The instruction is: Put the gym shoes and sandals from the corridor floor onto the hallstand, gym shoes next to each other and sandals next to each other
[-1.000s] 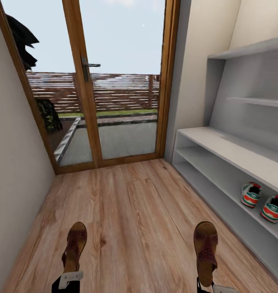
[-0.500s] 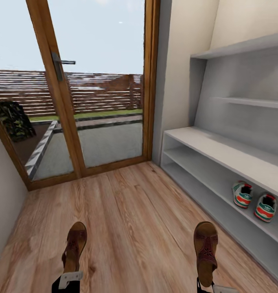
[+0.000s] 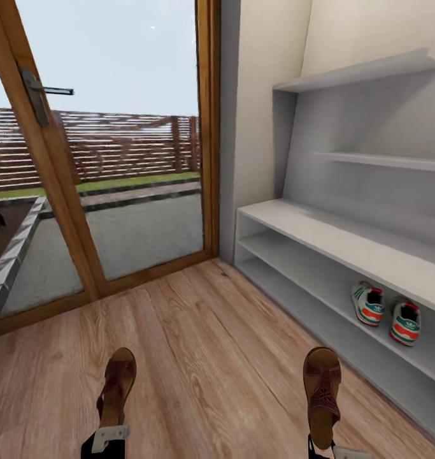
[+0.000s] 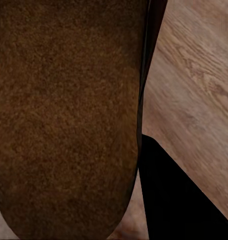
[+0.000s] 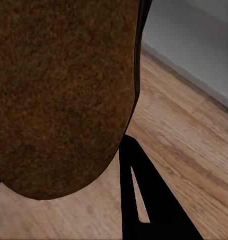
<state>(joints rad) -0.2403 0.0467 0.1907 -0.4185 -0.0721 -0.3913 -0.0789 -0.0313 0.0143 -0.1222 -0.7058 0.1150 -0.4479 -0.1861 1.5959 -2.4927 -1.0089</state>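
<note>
Left gripper (image 3: 106,440) low at the near edge of the head view, clamped on the heel of the left sandal (image 3: 117,384); toe points forward, away from the robot, shoe held clear above the floor (image 3: 198,357). In the left wrist view the sandal's brown sole (image 4: 66,115) lies close over the lens, planks beside it.

Right gripper (image 3: 328,449) same pose, level with the left and well apart from it, gripping the heel of the right sandal (image 3: 321,392), toe forward. Right wrist view: sole (image 5: 63,95) close up, planks and a strip of the rack's grey base (image 5: 194,45) beyond.

Open bare planks between the two grippers and ahead of them. Ahead and left of the left gripper: glass door (image 3: 102,159) in a wood frame, with a handle (image 3: 42,94).

Just right of the right gripper: grey rack (image 3: 319,233), two open shelf rows, stepped wall shelves above. The two gym shoes (image 3: 387,313) sit side by side on its middle shelf, ahead and right of the right gripper, heels outward.

Light-brown wood grain floor; cream walls.
</note>
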